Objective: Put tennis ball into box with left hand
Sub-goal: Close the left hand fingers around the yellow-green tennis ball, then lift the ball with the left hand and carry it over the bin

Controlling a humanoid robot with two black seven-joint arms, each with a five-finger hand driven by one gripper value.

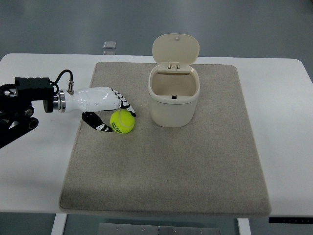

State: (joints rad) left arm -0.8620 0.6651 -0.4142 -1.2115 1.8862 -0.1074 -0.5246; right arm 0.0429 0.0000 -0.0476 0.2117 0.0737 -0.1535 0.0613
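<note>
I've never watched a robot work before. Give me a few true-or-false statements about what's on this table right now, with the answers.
1. The tennis ball is inside the box. False: it lies on the grey mat, left of the box.
2. The box's lid stands open. True.
3. The left hand is at the ball, fingers around it. True.
4. The right hand is reaching for the box. False: no right hand is in view.
5. The box lies tipped on its side. False: it stands upright.

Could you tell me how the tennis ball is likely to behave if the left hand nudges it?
Being round, the tennis ball would probably roll, though the mat may slow it. Its fuzzy felt likely grips the left hand well.
</note>
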